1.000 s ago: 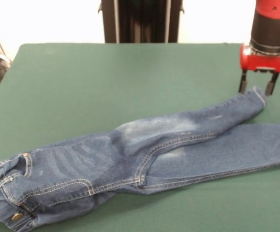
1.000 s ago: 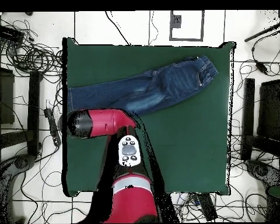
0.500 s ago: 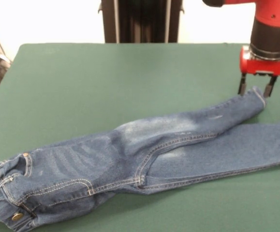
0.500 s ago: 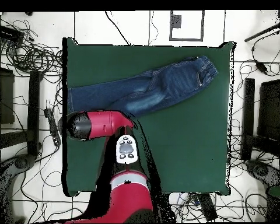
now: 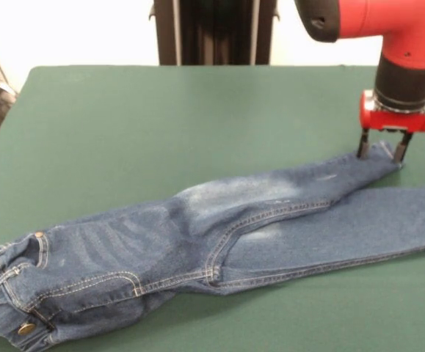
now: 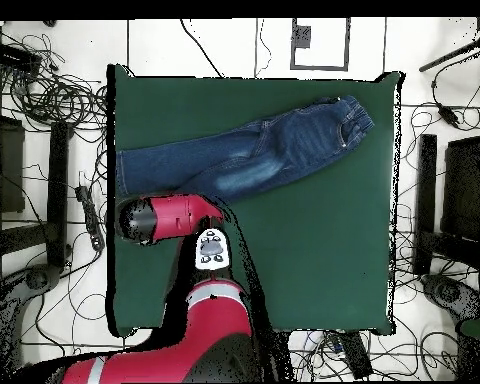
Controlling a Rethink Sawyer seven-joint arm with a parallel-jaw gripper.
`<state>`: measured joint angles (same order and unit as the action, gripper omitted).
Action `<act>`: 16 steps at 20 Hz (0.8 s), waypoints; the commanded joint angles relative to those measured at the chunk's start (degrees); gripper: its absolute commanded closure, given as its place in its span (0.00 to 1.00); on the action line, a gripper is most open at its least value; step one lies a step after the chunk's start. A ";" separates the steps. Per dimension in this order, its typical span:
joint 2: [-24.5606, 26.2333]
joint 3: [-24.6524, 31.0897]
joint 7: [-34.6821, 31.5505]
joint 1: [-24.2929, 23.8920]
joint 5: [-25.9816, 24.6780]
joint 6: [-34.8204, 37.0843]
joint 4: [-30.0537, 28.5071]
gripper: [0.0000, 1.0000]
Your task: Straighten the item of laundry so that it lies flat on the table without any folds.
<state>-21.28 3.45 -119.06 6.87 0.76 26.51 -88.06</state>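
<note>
Front view first: the jeans [image 5: 219, 246] lie stretched across the green table [image 5: 161, 125], waistband and brass button [image 5: 26, 328] at the near left corner, both legs running off toward the right. The upper leg crosses over the lower one, and creases bunch up around the crotch seam, so the fabric is not flat. At the right the red arm [image 5: 388, 29] drops down, and its gripper [image 5: 380, 146] has its two dark fingers [image 5: 362, 142] spread wide, one on each side of the upper leg's hem, tips right down at the cloth. Nothing is pinched between them.

Overhead, the picture is turned round: the jeans [image 6: 244, 150] sit in the far half of the table [image 6: 314, 260], waistband toward the right, legs reaching the left edge. Here the arm's [image 6: 169, 218] red body covers the gripper completely, so only the front camera shows the fingers. Cables [image 6: 44, 95] sprawl over the floor around the table.
</note>
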 commanded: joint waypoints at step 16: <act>4.50 2.00 -7.15 2.81 0.57 -2.20 2.45 1.00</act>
<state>-21.24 2.66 -119.06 7.00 0.74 26.35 -87.70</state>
